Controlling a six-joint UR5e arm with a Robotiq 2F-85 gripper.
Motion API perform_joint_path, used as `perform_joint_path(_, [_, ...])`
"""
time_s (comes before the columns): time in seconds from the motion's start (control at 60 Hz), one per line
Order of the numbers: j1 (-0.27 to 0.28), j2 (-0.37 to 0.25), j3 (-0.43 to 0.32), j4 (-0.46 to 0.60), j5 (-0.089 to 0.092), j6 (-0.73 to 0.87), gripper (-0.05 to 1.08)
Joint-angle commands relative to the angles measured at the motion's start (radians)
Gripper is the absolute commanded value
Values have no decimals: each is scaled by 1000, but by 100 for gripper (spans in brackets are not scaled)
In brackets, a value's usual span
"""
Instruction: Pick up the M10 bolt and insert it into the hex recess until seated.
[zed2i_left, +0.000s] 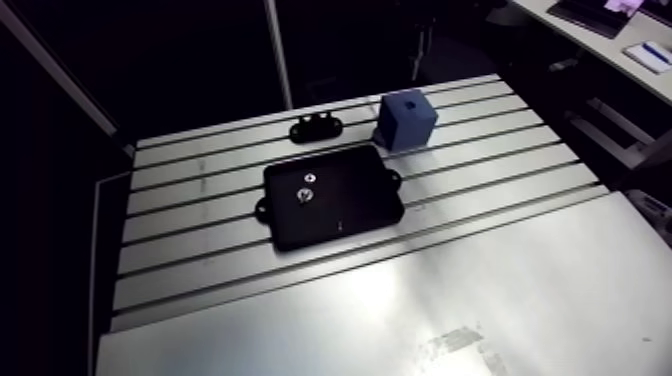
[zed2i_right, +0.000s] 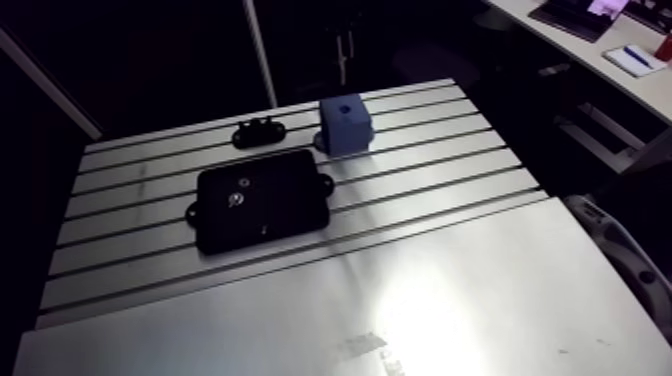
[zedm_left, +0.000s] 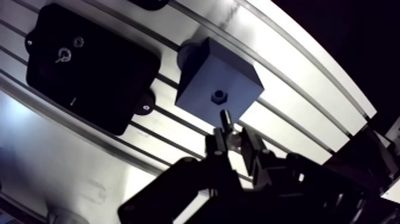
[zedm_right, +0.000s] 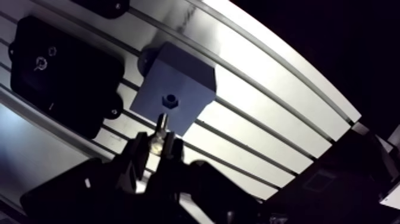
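Note:
A blue block (zedm_left: 217, 89) stands on the slotted table (zed2i_left: 480, 170), with a small dark hex recess (zedm_right: 171, 99) in its upper face. In the wrist view my gripper (zedm_right: 156, 144) hangs over the block's near edge, shut on the M10 bolt (zedm_right: 161, 125). The bolt's shiny head sits between the fingers (zedm_right: 139, 152), and its shaft points at the recess with its tip a little short of it. The arm view shows the block (zed2i_left: 404, 120) but not the gripper.
A black flat plate (zed2i_left: 330, 195) with mounting ears lies beside the block, with two small metal parts (zed2i_left: 305, 194) on it. A small black bracket (zed2i_left: 317, 127) sits behind the plate. A smooth metal sheet (zed2i_left: 450, 300) covers the table's front.

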Motion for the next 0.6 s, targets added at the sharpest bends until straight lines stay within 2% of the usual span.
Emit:
perform_joint_path(0.017, [-11,5,11,-12,1,2,86])
perform_joint_path(0.2, [-10,5,33,-53,1,-2,86])
perform_joint_path(0.6, [-7,5,50,-58,3,-2,86])
